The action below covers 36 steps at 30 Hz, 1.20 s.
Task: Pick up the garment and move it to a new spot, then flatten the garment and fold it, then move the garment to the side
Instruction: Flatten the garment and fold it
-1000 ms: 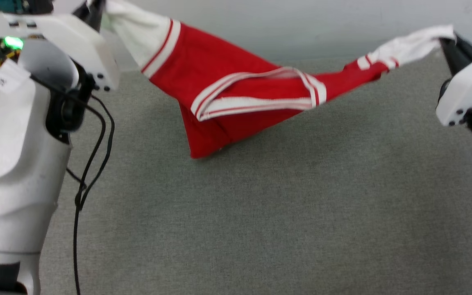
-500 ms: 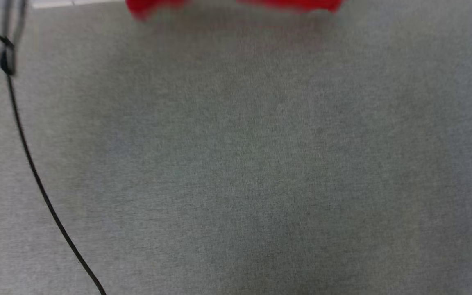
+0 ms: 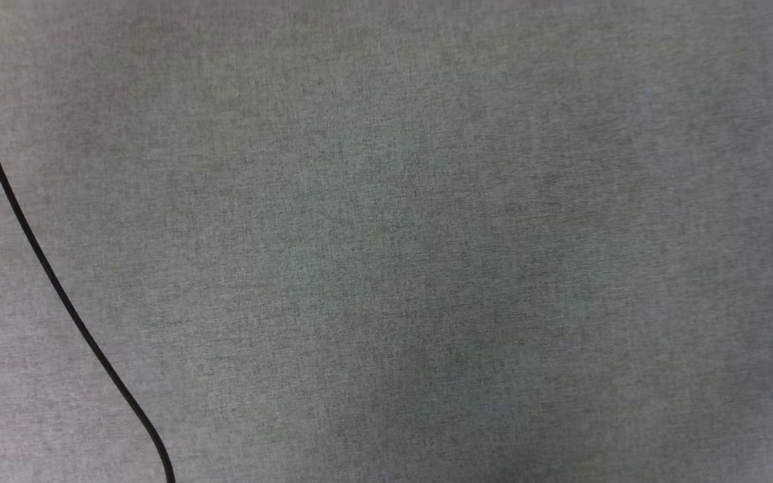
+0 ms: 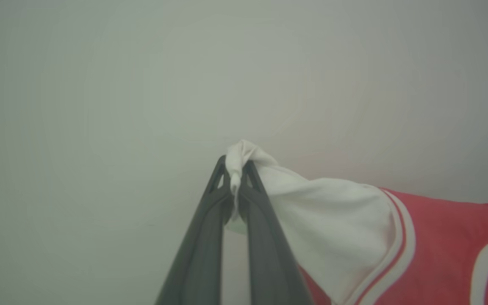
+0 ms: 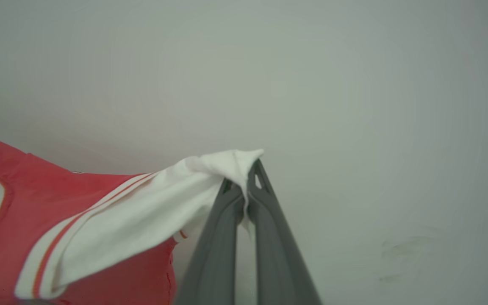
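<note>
Carry stage, by the look of it: the left gripper point(image 4: 235, 169) and the right gripper point(image 5: 244, 182) are each clamping a white sleeve tip of the garment point(image 4: 439, 245), holding it slung between them against a pale backdrop point(image 4: 142, 84), with laying down, flattening, folding and the side-move all awaiting.

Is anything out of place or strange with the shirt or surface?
No damage. The left gripper and the right gripper each pinch a white sleeve tip of the shirt. One oddity: a black cable runs across the left of the grey surface. It might snag.
</note>
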Tool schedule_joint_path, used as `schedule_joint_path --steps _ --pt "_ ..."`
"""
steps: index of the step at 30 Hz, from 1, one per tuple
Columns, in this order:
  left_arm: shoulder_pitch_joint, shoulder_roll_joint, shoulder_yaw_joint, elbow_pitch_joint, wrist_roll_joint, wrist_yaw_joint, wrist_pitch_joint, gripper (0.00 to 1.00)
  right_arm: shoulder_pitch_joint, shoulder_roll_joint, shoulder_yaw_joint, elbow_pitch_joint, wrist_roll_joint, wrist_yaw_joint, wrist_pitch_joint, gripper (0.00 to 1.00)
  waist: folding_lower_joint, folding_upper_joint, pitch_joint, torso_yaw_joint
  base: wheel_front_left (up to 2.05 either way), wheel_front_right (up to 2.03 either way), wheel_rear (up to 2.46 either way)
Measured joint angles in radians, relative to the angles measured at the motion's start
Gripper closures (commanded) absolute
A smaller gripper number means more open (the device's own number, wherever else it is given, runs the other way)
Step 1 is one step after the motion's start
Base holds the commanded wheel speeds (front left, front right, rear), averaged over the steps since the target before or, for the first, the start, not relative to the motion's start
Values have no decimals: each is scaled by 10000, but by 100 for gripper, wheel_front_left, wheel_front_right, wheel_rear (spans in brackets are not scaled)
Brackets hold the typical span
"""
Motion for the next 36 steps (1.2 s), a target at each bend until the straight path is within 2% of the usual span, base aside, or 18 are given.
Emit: schedule_joint_path --steps 6,12,18,26,27,32,36 --pt "332 15 35 715 -226 -330 -314 100 223 63 407 692 341 0 -537 100 0 0 362 116 0 0 0" --pt "1417 56 146 1266 -539 -617 -930 100 1398 132 886 1350 947 0 -1162 100 -1 0 8 111 0 0 0" --pt "3239 94 234 1469 -938 -872 -1507 100 3112 144 1333 1848 1624 0 -1553 100 -2 0 -819 125 0 0 0" --pt "5648 2 280 1244 -1352 -1012 -1948 100 5528 -8 1760 1839 2349 0 -2046 100 -3 0 -2160 228 0 0 0" --pt "6421 -19 339 1101 -1536 -1024 -1979 100 6311 -136 1912 1693 2545 0 -2090 100 -4 0 -2582 270 0 0 0" --pt "8119 -52 474 719 -1875 -941 -1981 100 7846 -316 2082 1279 2874 4 -2119 100 -5 0 -3409 344 0 0 0" --pt "9849 -8 663 75 -2157 -694 -2054 100 9372 -426 1992 742 3087 6 -2057 100 -6 1 -4187 399 0 0 0"
